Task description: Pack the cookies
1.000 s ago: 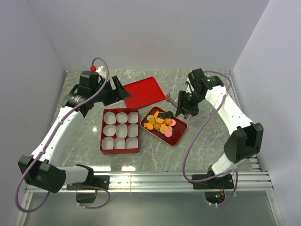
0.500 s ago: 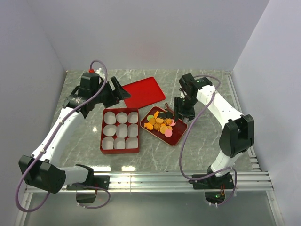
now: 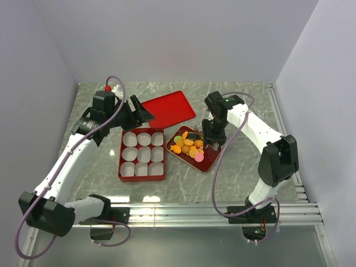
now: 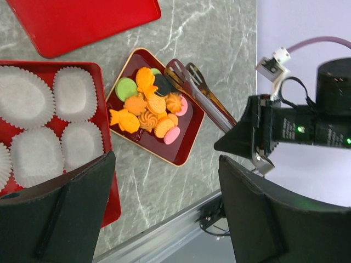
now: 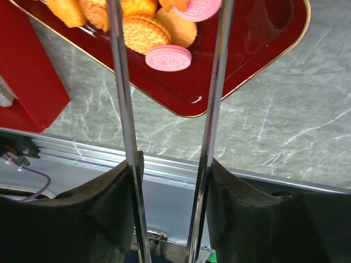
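Note:
The cookies (image 3: pixel 189 146) are a heap of orange, green, pink and black pieces on a small dark red tray (image 3: pixel 210 160). My right gripper (image 3: pixel 212 135) is shut on metal tongs (image 4: pixel 198 94), which slant down over the tray's right side. In the right wrist view the tongs' two arms (image 5: pixel 123 104) stand apart on either side of a pink cookie (image 5: pixel 168 57), and their tips run out of the frame. My right gripper (image 5: pixel 174 164) shows its pads pressed on both arms. My left gripper (image 3: pixel 139 111) hangs open above the back of the red box (image 3: pixel 120 168), holding nothing.
The red box holds several white paper cups (image 3: pixel 143 154), all without cookies. A flat red lid (image 3: pixel 167 108) lies behind the box. The table's front metal rail (image 3: pixel 183 212) runs along the near edge. White walls close in the sides and back.
My right arm has lowered the tongs a little towards the cookies; the tongs' arms have come a little closer together. The left gripper has barely moved.

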